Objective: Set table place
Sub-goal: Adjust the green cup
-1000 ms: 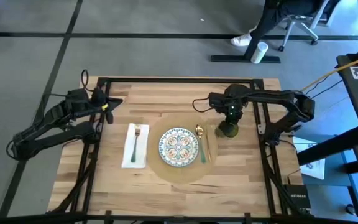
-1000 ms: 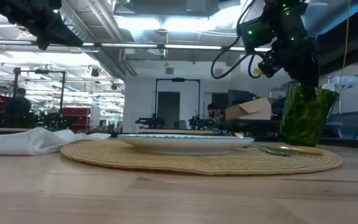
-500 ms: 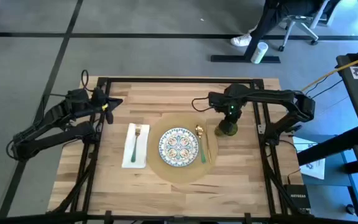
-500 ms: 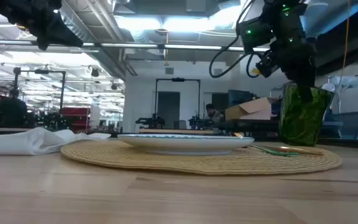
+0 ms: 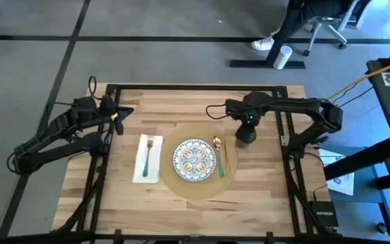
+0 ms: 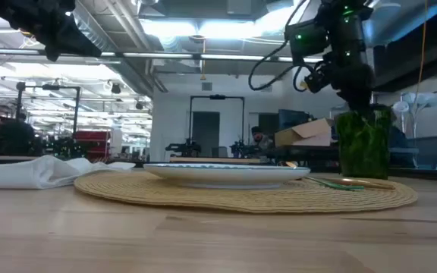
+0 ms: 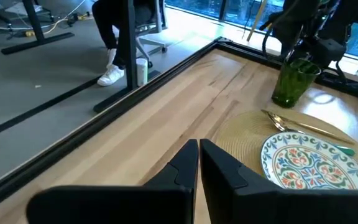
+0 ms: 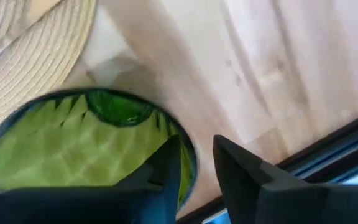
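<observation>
A tan round placemat (image 5: 198, 181) lies mid-table on the wooden top (image 5: 181, 102) and bears a patterned plate (image 5: 193, 159). A gold spoon and knife (image 5: 220, 157) lie on the mat's right part. A green glass (image 5: 247, 137) (image 6: 364, 144) stands upright just off the mat's far right edge, with my right gripper (image 5: 248, 124) (image 8: 194, 146) above it, open around its rim. The glass's foot shows just above the mat in the low view. My left gripper (image 5: 120, 115) (image 7: 199, 149) hovers shut over the table's far left corner, touching nothing. My right gripper stands open astride the green glass's rim (image 8: 191, 158), one finger inside the glass (image 8: 160, 171) and one outside (image 8: 241, 174). The fingers come from above, pointing down. The glass stays upright below them; whether its foot rests on the table, I cannot tell.
A white napkin (image 5: 147, 166) with a green-handled fork lies left of the mat. Bare wood shows along the far edge and the near edge (image 5: 195, 217). A black frame (image 5: 195, 87) rims the table. A person's legs and an office chair (image 5: 317, 24) stand beyond the far edge.
My right gripper has carried the green glass a little toward the table's far edge and slightly left, away from the mat's rim. The glass was tilted earlier and now stands upright.
</observation>
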{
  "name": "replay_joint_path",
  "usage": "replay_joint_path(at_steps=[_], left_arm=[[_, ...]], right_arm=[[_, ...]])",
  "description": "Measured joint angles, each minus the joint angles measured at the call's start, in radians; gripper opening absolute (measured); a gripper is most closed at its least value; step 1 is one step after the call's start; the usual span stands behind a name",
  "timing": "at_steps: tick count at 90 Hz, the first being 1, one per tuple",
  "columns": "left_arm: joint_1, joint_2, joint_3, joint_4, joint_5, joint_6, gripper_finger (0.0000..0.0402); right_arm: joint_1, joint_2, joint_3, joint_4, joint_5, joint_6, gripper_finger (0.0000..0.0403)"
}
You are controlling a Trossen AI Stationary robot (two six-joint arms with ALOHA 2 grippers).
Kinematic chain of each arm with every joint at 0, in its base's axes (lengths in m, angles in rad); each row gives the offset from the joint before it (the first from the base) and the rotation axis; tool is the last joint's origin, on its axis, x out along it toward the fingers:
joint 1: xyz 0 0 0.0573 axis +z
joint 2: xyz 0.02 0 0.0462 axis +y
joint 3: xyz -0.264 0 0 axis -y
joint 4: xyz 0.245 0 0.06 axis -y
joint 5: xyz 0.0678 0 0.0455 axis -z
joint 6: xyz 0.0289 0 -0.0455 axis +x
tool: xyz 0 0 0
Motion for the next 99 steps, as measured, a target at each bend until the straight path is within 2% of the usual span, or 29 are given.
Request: replay_joint_path(at_steps=[15,25,38,49,60,74,99], left_arm=[[0.000,0.000,0.000,0.000,0.000,0.000,0.0000],[0.000,0.000,0.000,0.000,0.000,0.000,0.0000],[0.000,0.000,0.000,0.000,0.000,0.000,0.0000],[0.000,0.000,0.000,0.000,0.000,0.000,0.0000],[0.000,0.000,0.000,-0.001,0.000,0.000,0.0000],[0.000,0.000,0.000,-0.001,0.000,0.000,0.0000],[0.000,0.000,0.000,-0.001,0.000,0.000,0.0000]], right_arm=[[0.000,0.000,0.094,0.004,0.122,-0.042,0.0082],[0.000,0.000,0.173,-0.006,0.150,-0.052,0.0082],[0.002,-0.001,0.257,-0.026,0.147,-0.046,0.0069],[0.002,-0.001,0.272,-0.079,0.060,-0.023,0.0044],[0.030,-0.001,0.238,-0.182,0.071,0.032,0.0008],[0.079,-0.027,0.164,-0.232,0.111,0.127,0.0004],[0.090,-0.190,-0.087,-0.123,0.068,0.369,0.0000]])
